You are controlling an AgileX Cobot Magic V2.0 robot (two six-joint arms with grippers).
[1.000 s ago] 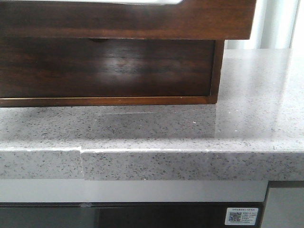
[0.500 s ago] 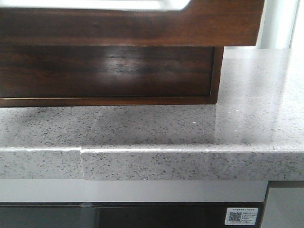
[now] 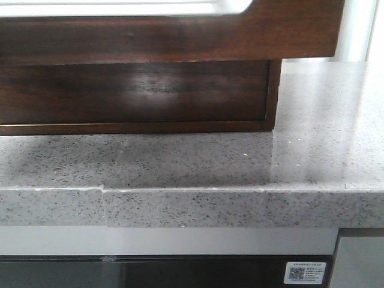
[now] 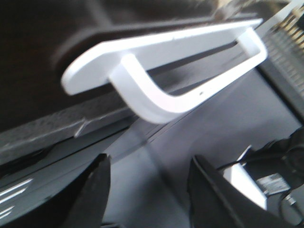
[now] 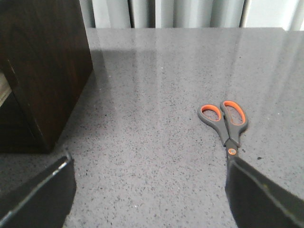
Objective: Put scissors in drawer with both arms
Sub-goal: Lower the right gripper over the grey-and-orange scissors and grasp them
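the drawer (image 3: 180,33) sticks out toward the room from the dark wooden cabinet (image 3: 138,96) that stands on the speckled gray counter (image 3: 300,162). its front is shiny dark brown wood, and a strip of its white handle (image 3: 120,7) shows along the top

the left gripper (image 4: 147,190) is spread, with nothing between its two dark fingers (image 4: 92,194). the picture from that arm is blurry. past the fingertips is the white handle (image 4: 166,45) of the drawer with its round corner, poking out from the dark front. the gripper is apart from it and touches nothing. a black cable and a small white label (image 4: 270,183) sit off to one side of the fingers

the right gripper (image 5: 147,190) is spread wide too, and it holds nothing. it hangs above the counter (image 5: 156,71). the scissors (image 5: 225,123) lie flat on the counter just ahead of one dark finger (image 5: 261,194). the handles are gray with orange inside the rings, and they point away from the gripper. the blade end runs under that finger's tip, so i cannot see the blades. i cannot tell if the finger touches them. a corner of the dark cabinet (image 5: 42,66) stands near the other finger, well apart from the scissors. gray curtains (image 5: 166,12) hang behind the far edge of the counter
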